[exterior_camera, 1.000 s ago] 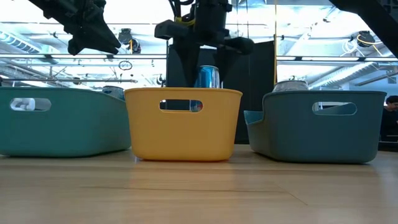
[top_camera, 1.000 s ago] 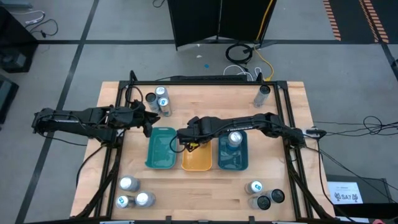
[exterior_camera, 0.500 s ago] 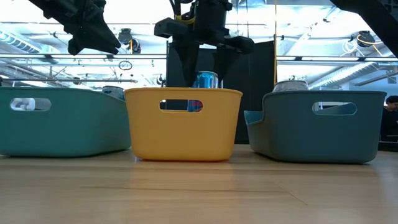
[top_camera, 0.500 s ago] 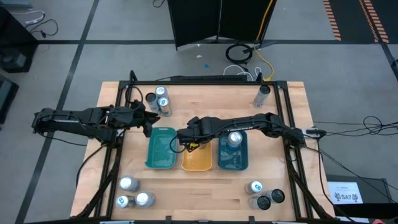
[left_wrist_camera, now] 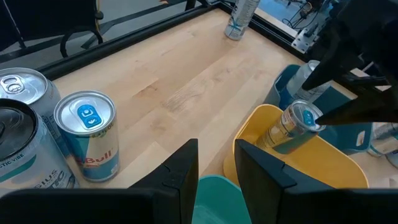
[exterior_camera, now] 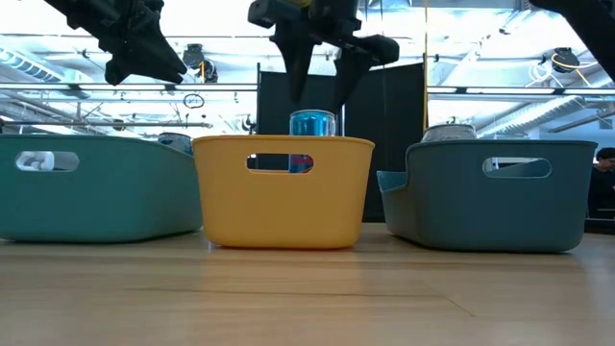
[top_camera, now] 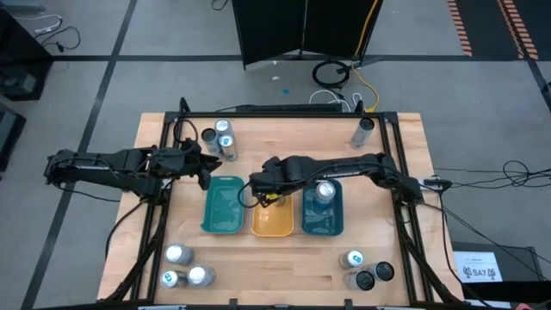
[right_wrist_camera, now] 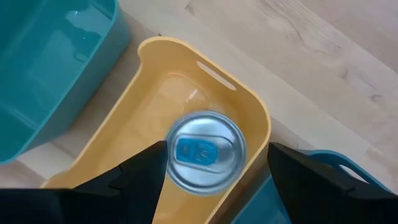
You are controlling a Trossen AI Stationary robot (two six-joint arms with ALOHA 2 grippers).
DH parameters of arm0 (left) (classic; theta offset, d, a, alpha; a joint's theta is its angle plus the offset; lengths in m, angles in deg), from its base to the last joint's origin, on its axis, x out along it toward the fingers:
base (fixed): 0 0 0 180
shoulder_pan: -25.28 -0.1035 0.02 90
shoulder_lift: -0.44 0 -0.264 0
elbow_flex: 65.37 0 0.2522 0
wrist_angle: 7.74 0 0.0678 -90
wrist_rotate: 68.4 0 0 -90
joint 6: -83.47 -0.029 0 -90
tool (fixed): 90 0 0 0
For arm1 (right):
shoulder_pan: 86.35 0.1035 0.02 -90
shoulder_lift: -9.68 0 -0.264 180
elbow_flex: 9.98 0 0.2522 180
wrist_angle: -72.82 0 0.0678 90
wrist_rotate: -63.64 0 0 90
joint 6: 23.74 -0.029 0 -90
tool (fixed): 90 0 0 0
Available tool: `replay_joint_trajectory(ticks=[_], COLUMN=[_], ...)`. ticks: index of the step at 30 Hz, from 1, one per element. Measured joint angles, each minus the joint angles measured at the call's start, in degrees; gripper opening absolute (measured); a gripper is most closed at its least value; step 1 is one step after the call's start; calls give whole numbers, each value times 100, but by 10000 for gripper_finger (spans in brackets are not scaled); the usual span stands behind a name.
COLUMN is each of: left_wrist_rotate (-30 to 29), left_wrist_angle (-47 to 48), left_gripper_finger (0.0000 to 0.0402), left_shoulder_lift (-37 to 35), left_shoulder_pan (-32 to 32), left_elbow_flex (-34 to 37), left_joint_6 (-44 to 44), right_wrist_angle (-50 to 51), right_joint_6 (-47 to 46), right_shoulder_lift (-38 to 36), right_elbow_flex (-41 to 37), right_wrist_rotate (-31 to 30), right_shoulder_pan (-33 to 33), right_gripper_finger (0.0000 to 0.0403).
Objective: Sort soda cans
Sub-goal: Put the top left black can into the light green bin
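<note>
**Can in the orange tray, my right fingers spread above it**

Hidden or unclear first: in the high view my right gripper covers most of the can it hangs over, so only the wrist and low views show that can properly. Low view: just its blue top part pokes above the orange tray rim, the rest is behind the tray wall. My right fingers stand apart on either side of the can and above it, not touching, nothing held. The can has a silver lid with a blue tab. Whether it stands fully upright or leans I can't tell; it looks tilted from my left wrist.

My left gripper sits over the desk beside the far end of the teal tray, fingers part open, nothing between them.

Readable text: the nearest can by my left wrist has red lettering, looks like Red Bull, cut off at the side. Next can reads partly "CTIC VIBE", rest cut off.

Blue tray holds one silver-topped can. Other cans: cluster at the far left, cluster at the near left, group at the near right including dark ones. A silver can stands at the far right; label unreadable.
</note>
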Motion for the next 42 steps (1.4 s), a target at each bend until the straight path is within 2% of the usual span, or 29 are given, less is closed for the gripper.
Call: replay_joint_trajectory(ticks=[8, 14, 20, 36, 39, 42], left_wrist_rotate=[0, 0, 0, -104, -271, -304], left_wrist_angle=[-3, 0, -2, 46, 89, 272], left_gripper_finger=[115, 115, 115, 115, 129, 162], left_shoulder_lift=[2, 2, 1, 2, 1, 2], left_shoulder_pan=[1, 2, 0, 0, 0, 0], left_elbow_flex=[0, 0, 0, 0, 0, 0], left_joint_6=[0, 0, 0, 85, 249, 253], right_wrist_angle=[2, 31, 42, 39, 35, 35], right_joint_6=[145, 313, 708, 822, 813, 813], right_shoulder_lift=[-292, -512, -536, -536, -536, -536], right_elbow_flex=[-2, -2, -2, -2, -2, -2], right_wrist_rotate=[-19, -434, -145, -149, -142, -142], right_shoulder_pan=[0, -1, -3, 0, 4, 22], right_gripper_finger=[270, 270, 270, 270, 270, 270])
